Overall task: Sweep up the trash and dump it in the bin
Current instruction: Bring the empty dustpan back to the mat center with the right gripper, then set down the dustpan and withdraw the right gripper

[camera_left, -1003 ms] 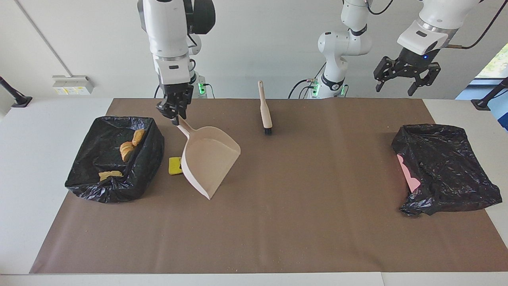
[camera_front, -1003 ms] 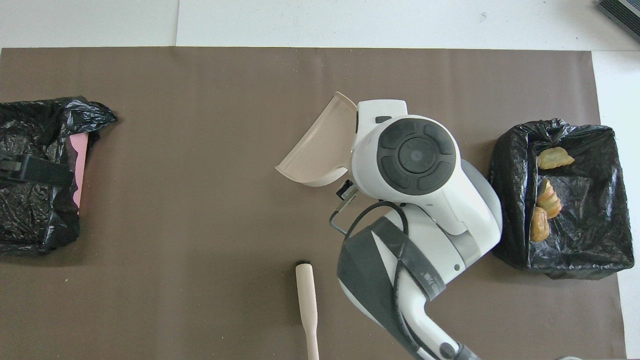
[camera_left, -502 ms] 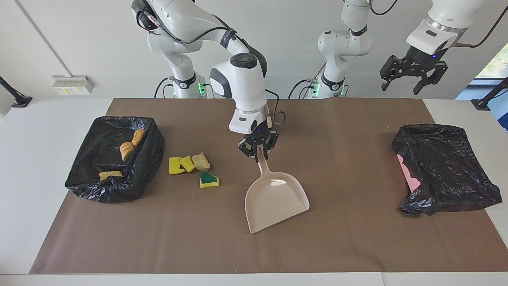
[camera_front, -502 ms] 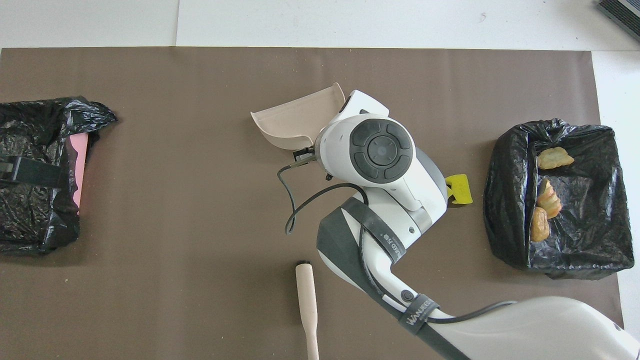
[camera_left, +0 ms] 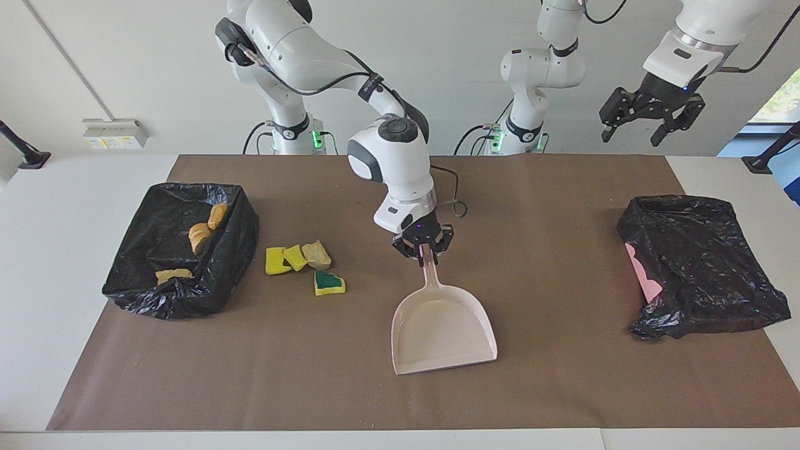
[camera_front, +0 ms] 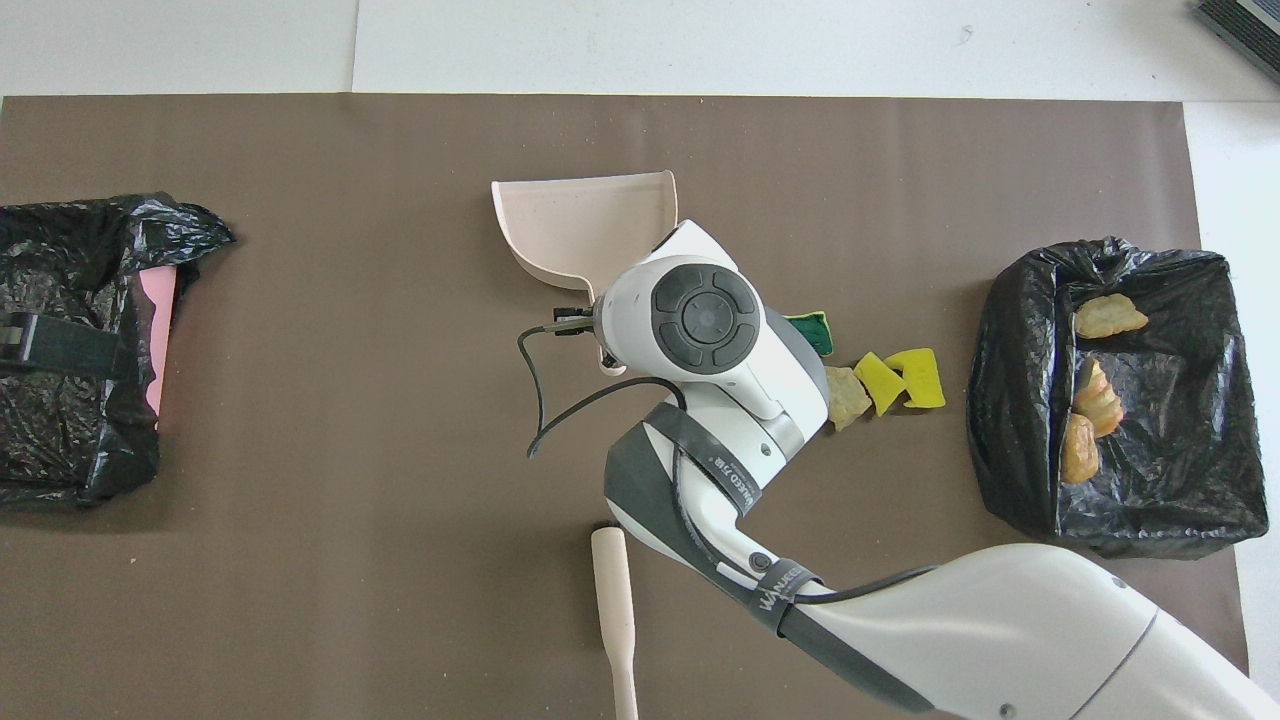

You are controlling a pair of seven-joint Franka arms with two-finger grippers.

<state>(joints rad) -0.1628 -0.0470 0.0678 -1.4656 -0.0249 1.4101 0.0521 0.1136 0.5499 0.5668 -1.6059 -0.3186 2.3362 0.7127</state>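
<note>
We see three pastries (camera_left: 200,234) lying in the bin (camera_left: 134,284) at the right arm's end, while the sponge chunks (camera_left: 284,258) and bread chunk (camera_left: 317,253) sit on the mat (camera_left: 550,387) just beside it. The dustpan (camera_left: 442,331) is empty, its handle clamped in the right gripper (camera_left: 424,251). The left gripper (camera_left: 650,119) waits spread wide over the table edge, near a second bag (camera_left: 700,269).

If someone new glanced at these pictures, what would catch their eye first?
The right pincer, shut on the handle of the pale pink dustpan, mid-table. Next, the yellow and green sponge chunks beside the black-lined bin, which already holds pastries.
</note>
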